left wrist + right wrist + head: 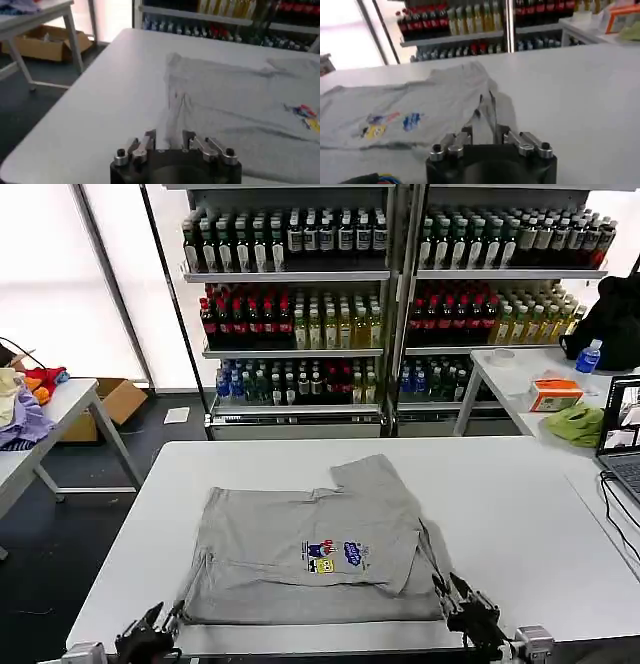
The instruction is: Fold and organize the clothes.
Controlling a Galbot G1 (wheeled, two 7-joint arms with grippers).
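Lay spread over the white tabletop's [520, 524] near middle: grey short-sleeved shirt [310, 549]; bare along far edge and both side edges.

Overexposed window [60, 274] glare at left; soft, blurry wrist views

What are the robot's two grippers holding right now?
Nothing: the left gripper is open at the grey shirt's near left corner, and the right gripper is open at its near right corner.
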